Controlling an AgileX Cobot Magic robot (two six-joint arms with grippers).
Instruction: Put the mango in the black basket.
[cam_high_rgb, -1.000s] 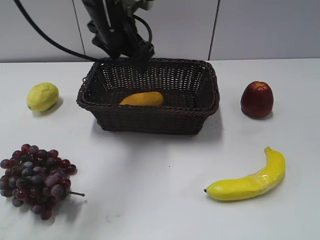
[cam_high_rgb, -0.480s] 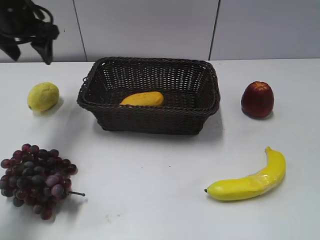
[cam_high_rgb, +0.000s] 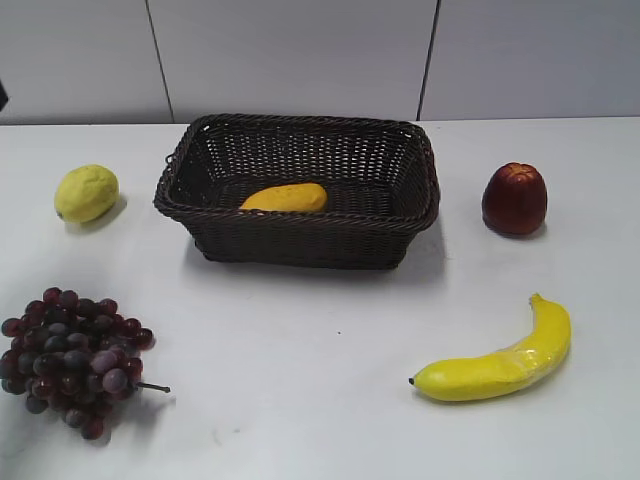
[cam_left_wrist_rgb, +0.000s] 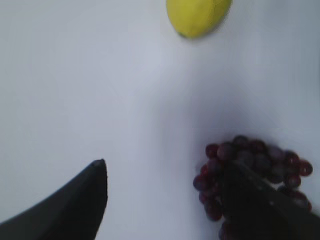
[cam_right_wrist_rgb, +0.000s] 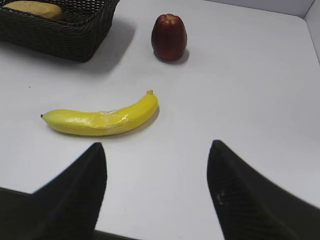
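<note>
The orange-yellow mango (cam_high_rgb: 285, 197) lies inside the black basket (cam_high_rgb: 300, 235) at the back middle of the table. Both also show at the top left of the right wrist view, the mango (cam_right_wrist_rgb: 35, 9) in the basket (cam_right_wrist_rgb: 75, 37). My left gripper (cam_left_wrist_rgb: 162, 167) is open and empty, high above the table beside the grapes; it is out of the exterior view. My right gripper (cam_right_wrist_rgb: 157, 147) is open and empty, above the table's front edge, near the banana.
A yellow-green lemon (cam_high_rgb: 86, 192) lies left of the basket, also in the left wrist view (cam_left_wrist_rgb: 197, 17). Dark red grapes (cam_high_rgb: 70, 358) sit front left (cam_left_wrist_rgb: 250, 175). A red apple-like fruit (cam_high_rgb: 514, 198) stands right (cam_right_wrist_rgb: 169, 37). A banana (cam_high_rgb: 495, 362) lies front right (cam_right_wrist_rgb: 100, 119).
My left arm has pulled away from over the basket, moved left and left the exterior view. The mango stays in the basket.
</note>
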